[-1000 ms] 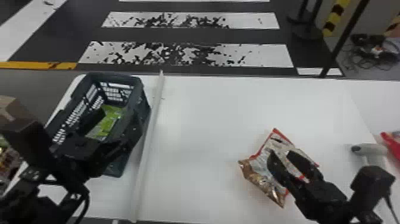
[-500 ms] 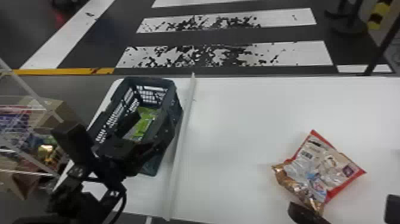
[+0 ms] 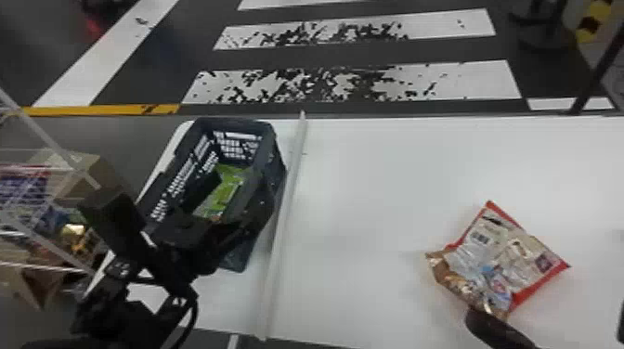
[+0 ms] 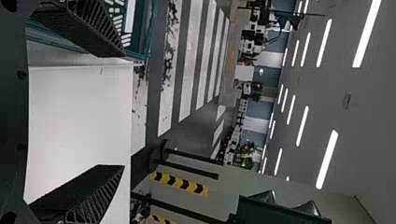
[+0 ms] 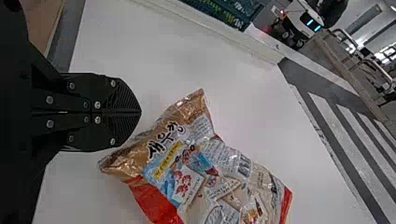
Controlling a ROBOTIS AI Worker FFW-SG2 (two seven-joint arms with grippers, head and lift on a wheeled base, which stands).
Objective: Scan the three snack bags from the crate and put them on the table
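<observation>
Tabletop (image 3: 371, 185) framed from further left than a second ago, with more of the white wire rack (image 3: 51, 139) and cardboard box (image 3: 93, 162) coming in at the head view's left edge. Crate (image 3: 274, 162) standing in the same place at the tabletop's left end, with green packaging (image 3: 225, 190) down in it; number of packets hard to count. Snack bag (image 3: 515, 250) lying flat at the right as before, red along the edges, gold at one end. Biggest difference at the right hand (image 3: 487, 322): spread over the snack bag in the earliest frame, now drawn back to the gold end by the bottom of the head view.

Left hand (image 3: 241, 188) still over the crate near its right wall, wide apart, with nothing between the fingers: in the wrist view, one by the crate, the other over white surface. Right hand closed fully, both fingers pressed together and gripping nothing; tips just beside the gold end, contact impossible to confirm.

Along the far side, a long straight edge with striped floor (image 3: 353, 86) beyond; near edge low in the head view. Crate close to the left edge, white strip (image 3: 284, 218) running front to back just beside it. Wide stretch of white between strip and snack bag, with room to move sideways; more white beyond the snack bag toward the far edge
</observation>
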